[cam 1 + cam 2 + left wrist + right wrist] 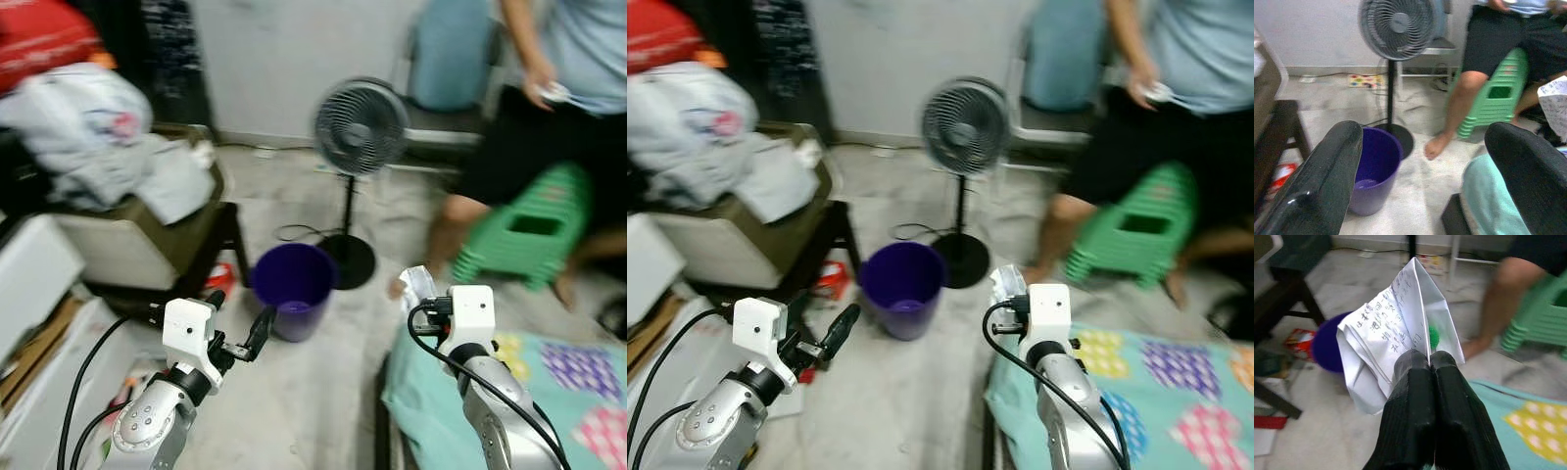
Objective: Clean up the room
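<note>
A folded white paper [1396, 333] with handwriting is pinched in my right gripper [1429, 360], which is shut on it. From the head camera the paper [416, 285] pokes up just beyond my right wrist, over the edge of a teal mat [549, 392]. A purple bin [292, 284] stands on the floor ahead, between my two arms. My left gripper [238, 318] is open with nothing in it, held just left of the bin [1374, 166] and well above its rim.
A standing fan [360, 127] is right behind the bin. A person sits on a green stool [529, 230] at the right, one bare foot [1436, 146] near the fan base. A dark chair [147, 235] piled with clothes stands left, with red litter [220, 279] beneath.
</note>
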Robot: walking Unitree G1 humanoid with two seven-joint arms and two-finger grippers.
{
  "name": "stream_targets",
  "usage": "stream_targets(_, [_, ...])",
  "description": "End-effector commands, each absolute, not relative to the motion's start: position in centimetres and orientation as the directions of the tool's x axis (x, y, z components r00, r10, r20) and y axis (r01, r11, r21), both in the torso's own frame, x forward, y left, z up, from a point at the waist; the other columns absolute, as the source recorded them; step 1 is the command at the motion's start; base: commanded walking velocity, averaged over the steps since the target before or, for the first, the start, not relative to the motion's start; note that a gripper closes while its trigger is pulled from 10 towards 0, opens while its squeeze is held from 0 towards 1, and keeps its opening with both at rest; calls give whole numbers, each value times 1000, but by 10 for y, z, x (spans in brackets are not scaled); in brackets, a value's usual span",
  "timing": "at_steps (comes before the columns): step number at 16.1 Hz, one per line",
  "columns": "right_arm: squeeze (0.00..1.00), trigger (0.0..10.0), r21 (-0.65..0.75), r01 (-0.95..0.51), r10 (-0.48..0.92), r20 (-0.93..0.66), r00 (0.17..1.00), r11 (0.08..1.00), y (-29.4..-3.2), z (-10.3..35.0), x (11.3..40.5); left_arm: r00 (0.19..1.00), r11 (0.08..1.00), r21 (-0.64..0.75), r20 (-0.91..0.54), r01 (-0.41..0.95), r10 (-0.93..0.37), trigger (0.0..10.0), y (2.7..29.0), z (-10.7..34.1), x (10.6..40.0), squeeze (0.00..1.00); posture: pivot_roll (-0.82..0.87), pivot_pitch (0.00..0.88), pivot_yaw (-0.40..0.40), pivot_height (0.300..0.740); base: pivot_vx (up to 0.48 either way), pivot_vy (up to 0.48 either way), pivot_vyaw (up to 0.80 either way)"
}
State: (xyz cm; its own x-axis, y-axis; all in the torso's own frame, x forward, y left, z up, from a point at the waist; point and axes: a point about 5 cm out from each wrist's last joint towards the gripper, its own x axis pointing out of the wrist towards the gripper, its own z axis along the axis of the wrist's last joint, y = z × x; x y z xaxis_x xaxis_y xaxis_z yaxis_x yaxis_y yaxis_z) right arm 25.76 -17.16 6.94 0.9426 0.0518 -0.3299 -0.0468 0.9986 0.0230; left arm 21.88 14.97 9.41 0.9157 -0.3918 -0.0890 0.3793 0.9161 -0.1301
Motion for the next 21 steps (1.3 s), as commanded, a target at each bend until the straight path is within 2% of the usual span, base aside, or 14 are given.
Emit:
stream_targets(1, [0, 10000, 18, -50, 53, -318, 947, 999, -171, 75, 258, 916, 916, -122, -89, 381, -392, 10000, 152, 97, 219, 0, -129, 0, 10, 740, 0, 0, 0])
stream_targets(5, [0, 10000, 2, -81, 77, -320, 944, 997, -166, 77, 260, 909, 911, -121, -94, 393, -405, 10000, 153, 98, 219, 0, -125, 0, 9, 740, 140, 0, 0])
stream_targets(6, [0, 10000, -42, -105, 88, -298, 950, 994, -165, 79, 262, 908, 910, -121, -95, 396, -407, 10000, 152, 98, 219, 0, -125, 0, 9, 740, 277, 0, 531])
stream_targets(10, [0, 10000, -15, -106, 96, -303, 948, 994, -162, 80, 261, 906, 908, -120, -100, 400, -412, 10000, 151, 97, 219, 0, -123, 0, 5, 740, 261, 0, 800])
stream_targets(21, [0, 10000, -2, -115, 109, -319, 942, 993, -159, 77, 264, 894, 897, -126, -101, 424, -437, 10000, 147, 97, 220, 0, -122, 0, 2, 740, 343, 0, 0])
